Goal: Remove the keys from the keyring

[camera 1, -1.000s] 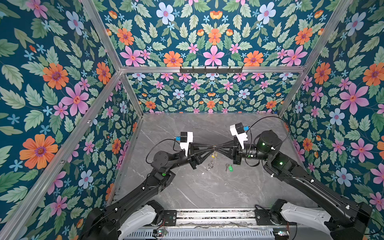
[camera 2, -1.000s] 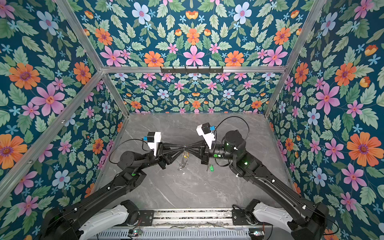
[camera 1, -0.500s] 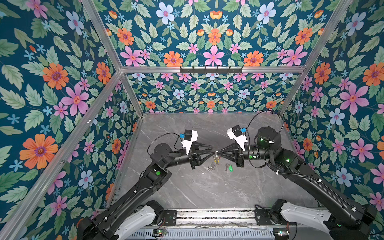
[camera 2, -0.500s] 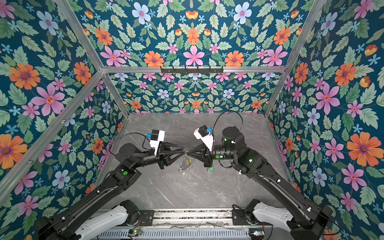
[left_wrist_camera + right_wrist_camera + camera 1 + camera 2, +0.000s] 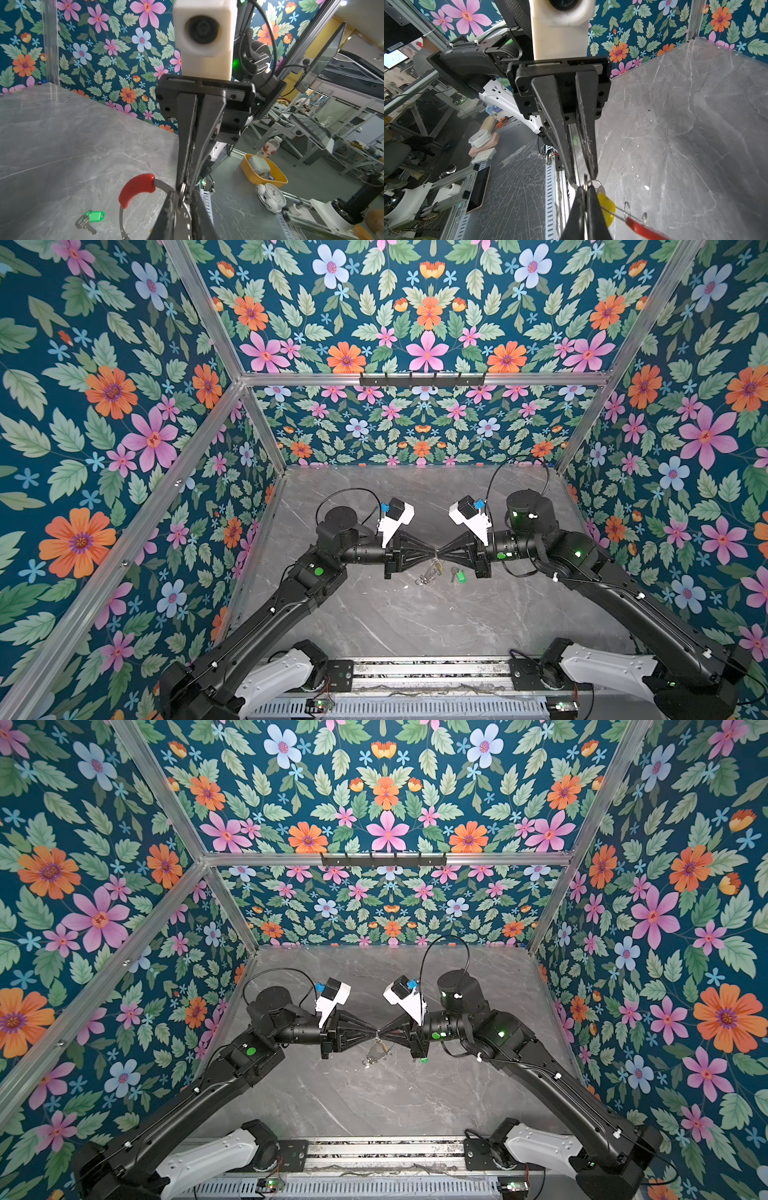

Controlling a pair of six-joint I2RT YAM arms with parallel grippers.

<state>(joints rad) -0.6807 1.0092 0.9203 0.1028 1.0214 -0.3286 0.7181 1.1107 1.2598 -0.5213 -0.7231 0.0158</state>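
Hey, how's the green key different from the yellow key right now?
The green key has a green head; the yellow key has a yellow one. The green key lies flat on the table, clear of the keyring; the yellow key hangs in the air by the keyring's wire. Both have a coloured plastic head.

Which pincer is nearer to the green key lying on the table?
Right. The green key lies on the table under the right pincer; the left pincer reaches only to where the tips meet, farther off.
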